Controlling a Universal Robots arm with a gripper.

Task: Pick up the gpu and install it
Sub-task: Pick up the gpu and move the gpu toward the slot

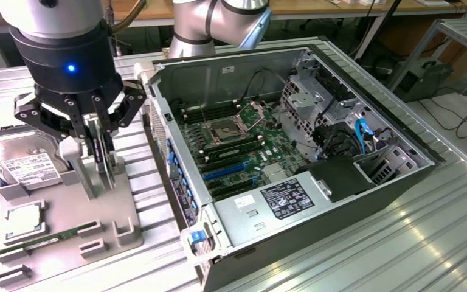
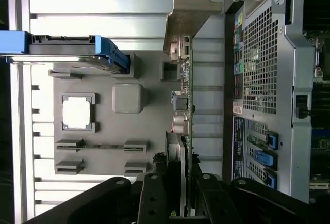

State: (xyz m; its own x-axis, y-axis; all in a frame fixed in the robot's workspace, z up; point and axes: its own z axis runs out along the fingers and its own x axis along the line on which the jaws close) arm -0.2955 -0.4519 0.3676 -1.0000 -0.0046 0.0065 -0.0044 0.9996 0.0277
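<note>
The gpu (image 1: pixel 104 164) is a thin dark card standing on edge over the grey fixture tray (image 1: pixel 128 210), at the exterior view's left. My gripper (image 1: pixel 97 131) reaches down from above and is shut on the card's upper edge. In the wrist view the gpu (image 2: pixel 183 105) appears edge-on, running from my fingers (image 2: pixel 154 195) to its silver bracket (image 2: pixel 192 7). Whether the card still rests in its holder, I cannot tell. The open PC case (image 1: pixel 298 158) lies beside the tray, with blue expansion slots (image 1: pixel 225 170) on its motherboard.
On the tray sit a silver hard drive (image 1: pixel 27 167), a processor chip (image 1: pixel 24 218) and a green memory stick (image 1: pixel 47 238). The case's perforated rear wall (image 2: pixel 260 79) stands close beside the card. Ribbed metal table (image 1: pixel 428 231) lies around everything.
</note>
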